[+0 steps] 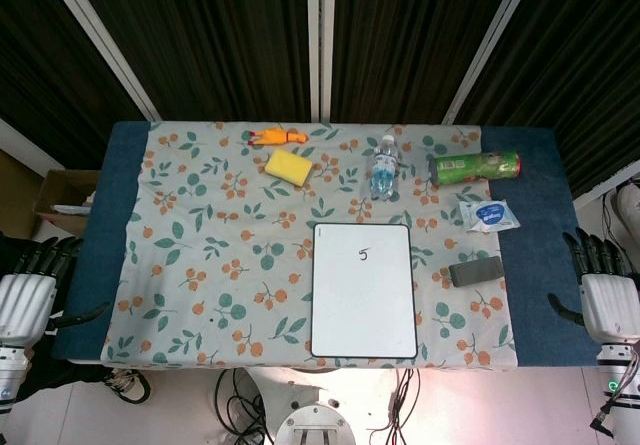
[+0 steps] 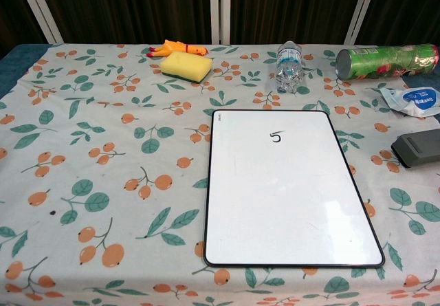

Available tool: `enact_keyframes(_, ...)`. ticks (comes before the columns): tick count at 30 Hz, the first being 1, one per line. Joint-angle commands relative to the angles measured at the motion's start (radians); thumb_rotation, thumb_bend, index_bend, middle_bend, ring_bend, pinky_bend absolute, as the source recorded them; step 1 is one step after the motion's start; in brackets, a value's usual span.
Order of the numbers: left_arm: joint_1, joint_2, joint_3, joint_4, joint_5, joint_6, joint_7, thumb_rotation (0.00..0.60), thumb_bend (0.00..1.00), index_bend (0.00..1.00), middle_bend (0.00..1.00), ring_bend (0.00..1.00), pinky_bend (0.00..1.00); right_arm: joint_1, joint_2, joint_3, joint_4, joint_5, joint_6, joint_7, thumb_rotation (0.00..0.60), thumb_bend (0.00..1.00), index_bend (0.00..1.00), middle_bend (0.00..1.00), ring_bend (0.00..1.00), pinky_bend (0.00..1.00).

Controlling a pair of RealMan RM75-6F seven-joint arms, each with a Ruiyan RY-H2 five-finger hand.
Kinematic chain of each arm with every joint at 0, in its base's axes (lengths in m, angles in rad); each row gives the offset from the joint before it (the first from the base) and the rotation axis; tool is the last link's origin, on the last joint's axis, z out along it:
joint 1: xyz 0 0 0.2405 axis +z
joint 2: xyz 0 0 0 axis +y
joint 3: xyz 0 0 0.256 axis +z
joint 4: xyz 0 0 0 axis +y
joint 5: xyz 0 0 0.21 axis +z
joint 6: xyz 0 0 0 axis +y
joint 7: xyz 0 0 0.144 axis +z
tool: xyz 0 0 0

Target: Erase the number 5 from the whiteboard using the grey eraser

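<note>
Crowding the whiteboard [image 1: 364,290]: 1 sponge [image 1: 288,166], 1 bottle [image 1: 384,167], 1 can [image 1: 475,167], 1 packet [image 1: 489,215].
1 grey eraser [image 1: 474,270] beside it; left hand [image 1: 27,290], right hand [image 1: 606,293] spread, empty.

The surface [image 1: 90,265] is dark blue, spread with a pale cloth [image 1: 200,255] printed with leaves and orange berries. Behind it, toward 12 o'clock, stands a dark slatted wall [image 1: 200,35] crossed by white bars [image 1: 320,40]. At 9 o'clock an open cardboard box [image 1: 62,200] sits beside the surface. At 6 o'clock, black cables [image 1: 235,390] lie on a pale floor [image 1: 190,410].
</note>
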Motion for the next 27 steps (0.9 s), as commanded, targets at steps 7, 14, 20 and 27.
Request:
enact_keyframes(7, 0.001, 0.004, 0.0, -0.006, 0.006, 0.006, 0.006, 0.164, 0.0, 0.11, 0.14, 0.09, 0.16, 0.002, -0.001, -0.003, 0.003, -0.005, -0.004, 0.001, 0.6, 0.13, 0.0, 0.0, 0.0, 0.0)
enact_keyframes(14, -0.002, 0.004, -0.003, -0.013, 0.007, 0.005, 0.011, 0.162, 0.0, 0.11, 0.14, 0.09, 0.16, 0.014, -0.004, -0.013, 0.002, -0.016, -0.027, -0.011, 0.6, 0.13, 0.0, 0.0, 0.0, 0.0)
enact_keyframes(20, -0.004, 0.004, -0.002, -0.013, 0.005, -0.001, 0.013, 0.16, 0.0, 0.11, 0.14, 0.09, 0.16, 0.065, -0.027, -0.025, -0.002, -0.044, -0.097, -0.085, 0.6, 0.13, 0.0, 0.0, 0.0, 0.0)
enact_keyframes(27, -0.008, -0.004, -0.002, -0.007, 0.001, -0.011, 0.012, 0.163, 0.0, 0.11, 0.14, 0.09, 0.16, 0.169, -0.1, -0.009, 0.007, -0.025, -0.234, -0.213, 0.6, 0.13, 0.0, 0.0, 0.0, 0.0)
